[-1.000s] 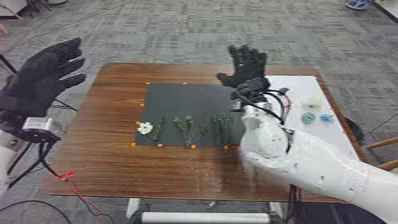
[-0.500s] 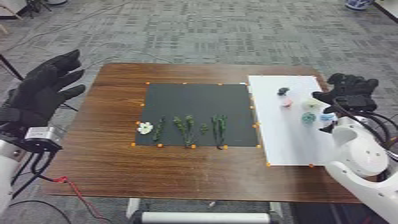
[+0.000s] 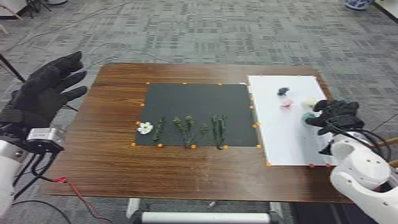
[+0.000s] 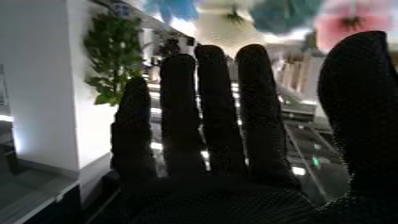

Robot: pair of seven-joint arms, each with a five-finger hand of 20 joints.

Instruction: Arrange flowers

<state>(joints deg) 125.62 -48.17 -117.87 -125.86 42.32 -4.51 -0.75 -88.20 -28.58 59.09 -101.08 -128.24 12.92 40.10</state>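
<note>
Table (image 3: 102, 165): brown wood, bearing two flat sheets that serve as the holding areas. Dark mat (image 3: 195, 97): rectangular, mid-table, with four green pieces and a white flower on its near part. White sheet (image 3: 282, 135): longer than the mat, along the table's right side, bearing coloured blooms on its middle and far parts.

Left hand (image 3: 34, 97): raised at the table's left side, open, fingers loosely extended and slightly bent, thumb apart, grasp empty. Right hand (image 3: 339, 116): over the right edge of the white sheet, near the teal and cream blooms. In the wrist view, the right hand (image 4: 222, 202) is wide open, with straight, slightly spread fingers and the thumb well apart; it has hold of nothing.

Greenery, left to right on the mat: a slender stem (image 3: 159, 129), a branched stem (image 3: 188, 132), a short sprig (image 3: 203, 129) and a long stem (image 3: 219, 132), lying roughly parallel.

Blooms: the white flower (image 3: 145, 128) lies at the mat's left edge, beside the slender stem. On the white sheet, the dark bloom (image 3: 283, 91) lies farthest, with the pink bloom (image 3: 287, 103) nearer; the cream bloom (image 3: 311, 101) and teal bloom (image 3: 309, 117) lie to their right. A blue bloom (image 4: 171, 7) appears beyond the fingertips in the wrist view.

Orange markers (image 3: 267, 164): small, spaced along both sheets' edges.
</note>
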